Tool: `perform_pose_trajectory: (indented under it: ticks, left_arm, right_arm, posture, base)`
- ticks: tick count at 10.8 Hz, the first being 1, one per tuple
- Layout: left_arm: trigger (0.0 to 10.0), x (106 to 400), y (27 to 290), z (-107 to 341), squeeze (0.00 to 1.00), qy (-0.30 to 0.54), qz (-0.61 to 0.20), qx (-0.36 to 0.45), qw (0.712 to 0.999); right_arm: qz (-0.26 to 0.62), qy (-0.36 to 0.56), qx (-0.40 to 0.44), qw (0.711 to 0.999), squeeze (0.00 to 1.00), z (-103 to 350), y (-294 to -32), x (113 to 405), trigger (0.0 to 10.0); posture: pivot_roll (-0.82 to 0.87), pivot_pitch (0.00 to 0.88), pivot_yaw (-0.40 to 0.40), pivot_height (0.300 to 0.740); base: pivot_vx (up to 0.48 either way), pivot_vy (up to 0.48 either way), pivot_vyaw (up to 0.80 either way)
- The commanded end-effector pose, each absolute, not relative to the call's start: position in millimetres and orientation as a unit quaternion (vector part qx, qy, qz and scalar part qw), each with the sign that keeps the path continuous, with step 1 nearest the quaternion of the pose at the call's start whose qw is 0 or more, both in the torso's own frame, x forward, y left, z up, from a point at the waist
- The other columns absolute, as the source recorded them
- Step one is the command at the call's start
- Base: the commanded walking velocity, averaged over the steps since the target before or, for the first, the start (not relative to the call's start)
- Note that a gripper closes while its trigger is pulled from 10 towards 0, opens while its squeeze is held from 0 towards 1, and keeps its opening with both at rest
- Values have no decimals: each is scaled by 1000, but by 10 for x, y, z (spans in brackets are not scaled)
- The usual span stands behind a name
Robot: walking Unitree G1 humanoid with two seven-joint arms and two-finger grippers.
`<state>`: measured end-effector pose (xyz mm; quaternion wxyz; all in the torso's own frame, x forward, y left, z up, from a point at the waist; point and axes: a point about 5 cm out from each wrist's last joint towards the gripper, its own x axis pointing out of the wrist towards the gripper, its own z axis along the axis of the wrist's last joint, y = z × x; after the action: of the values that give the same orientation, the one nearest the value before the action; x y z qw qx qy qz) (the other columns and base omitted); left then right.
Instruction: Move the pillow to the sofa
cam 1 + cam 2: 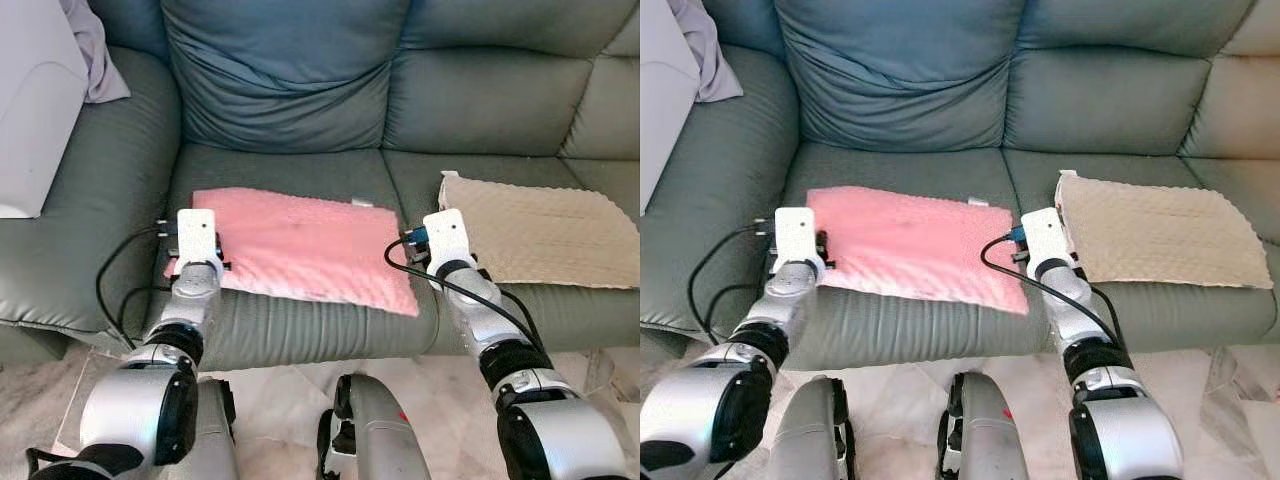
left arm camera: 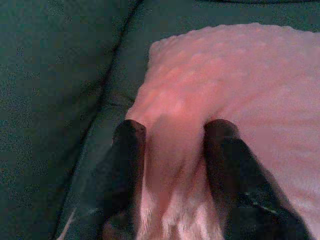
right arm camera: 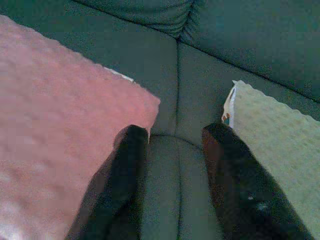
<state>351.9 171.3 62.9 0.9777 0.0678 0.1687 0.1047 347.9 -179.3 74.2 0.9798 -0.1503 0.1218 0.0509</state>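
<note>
Pillow (image 1: pixel 300 250), pink and flat, lies on the sofa (image 1: pixel 290 90) seat, left of a beige pillow (image 1: pixel 535 232). The left gripper's open fingers straddle its left edge. The right gripper (image 3: pixel 175 135), fingers apart and holding nothing, hovers between both pillows.

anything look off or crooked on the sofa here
Mostly tidy. The pink pillow lies flat but askew, its near corner pointing toward the seat's front edge. The beige pillow lies flat beside it. The left gripper's open fingers straddle the pink pillow's edge.
</note>
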Motion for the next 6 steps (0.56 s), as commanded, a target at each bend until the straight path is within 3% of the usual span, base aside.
perform_pose_trajectory:
  ticks: [1, 6]
  left_arm:
    - [10000, 3473, 1698, 563, 1000, 177, 103, 84, 975]
    - [10000, 3464, 1739, 593, 1000, 159, 106, 135, 972]
  right_arm:
    - [42, 132, -143, 980, 1000, 674, -1860, 3428, 10000]
    - [67, 117, -150, 980, 1000, 684, -1710, 3439, 10000]
  posture:
    - [-85, 167, -125, 656]
    - [-66, 143, -121, 656]
  base:
    - [0, 0, 0]
    - [0, 0, 0]
